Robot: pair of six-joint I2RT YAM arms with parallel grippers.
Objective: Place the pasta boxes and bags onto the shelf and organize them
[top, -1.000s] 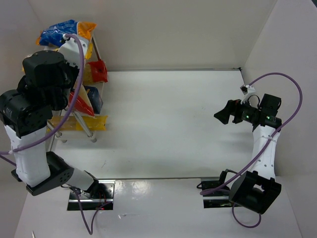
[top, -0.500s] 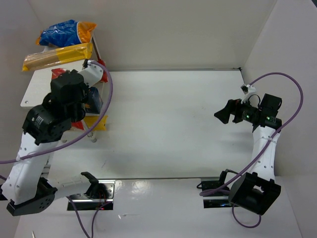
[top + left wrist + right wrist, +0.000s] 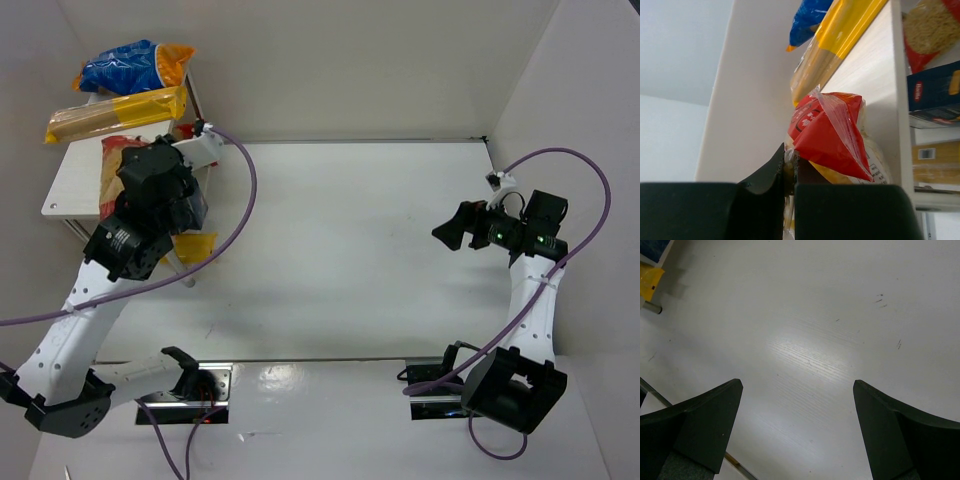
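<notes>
We see the L arm (image 3: 95,290) stretched fwd-left to the shelf (image 3: 75,185), L pincer (image 3: 790,159) clamped on the red-label bag (image 3: 825,132) lying on its top board. R arm (image 3: 530,300) stands upright at right, R pincer (image 3: 797,385) wide apart over the tabletop (image 3: 810,330).

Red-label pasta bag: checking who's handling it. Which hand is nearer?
Left. The left hand is shut on the red-label pasta bag at the shelf top; the right hand hovers open, far across the table.
</notes>
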